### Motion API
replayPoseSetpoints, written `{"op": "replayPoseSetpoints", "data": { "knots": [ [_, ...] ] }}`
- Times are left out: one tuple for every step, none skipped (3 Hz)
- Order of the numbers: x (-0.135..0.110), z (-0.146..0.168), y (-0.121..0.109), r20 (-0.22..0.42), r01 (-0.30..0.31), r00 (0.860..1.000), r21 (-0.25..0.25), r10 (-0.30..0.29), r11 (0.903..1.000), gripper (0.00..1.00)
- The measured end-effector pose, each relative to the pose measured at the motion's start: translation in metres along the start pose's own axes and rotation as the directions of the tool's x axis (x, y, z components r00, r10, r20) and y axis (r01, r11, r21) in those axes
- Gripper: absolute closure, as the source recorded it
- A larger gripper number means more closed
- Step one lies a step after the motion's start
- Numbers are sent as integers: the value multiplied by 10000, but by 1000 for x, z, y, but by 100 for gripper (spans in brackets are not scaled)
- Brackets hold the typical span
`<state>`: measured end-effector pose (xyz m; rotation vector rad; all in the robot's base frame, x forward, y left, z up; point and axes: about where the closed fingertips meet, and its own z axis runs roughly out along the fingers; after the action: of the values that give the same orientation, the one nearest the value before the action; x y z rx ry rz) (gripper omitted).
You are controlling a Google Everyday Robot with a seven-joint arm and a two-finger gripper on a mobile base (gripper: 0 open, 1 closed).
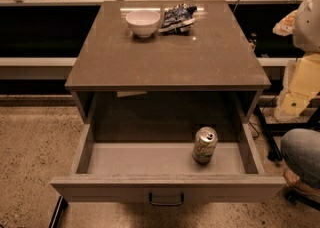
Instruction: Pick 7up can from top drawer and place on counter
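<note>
The top drawer (100, 159) is pulled open toward me, with its flat front panel and small dark handle (166, 200) at the bottom. The 7up can (204, 145) stands upright inside it, right of the middle, near the drawer's front. The brown-grey counter (165, 57) spreads above and behind the drawer. The gripper is in view at the right edge, open.
A white bowl (143, 22) and a blue-and-white snack bag (176, 18) sit at the far edge of the counter. A person's knee in jeans (301, 154) is at the right. The yellowish shapes above the knee are my gripper and arm. Speckled floor surrounds the cabinet.
</note>
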<state>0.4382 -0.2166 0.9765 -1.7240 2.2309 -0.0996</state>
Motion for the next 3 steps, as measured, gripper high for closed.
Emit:
{"op": "replayPoseSetpoints", "data": {
  "knots": [
    [0, 0, 0, 2, 0, 10000, 0, 0, 10000, 0],
    [-3, 17, 9, 1265, 224, 9917, -101, -209, 9997, 0],
    [1, 58, 42, 2731, 474, 9610, -106, -427, 9988, 0]
  ]
}}
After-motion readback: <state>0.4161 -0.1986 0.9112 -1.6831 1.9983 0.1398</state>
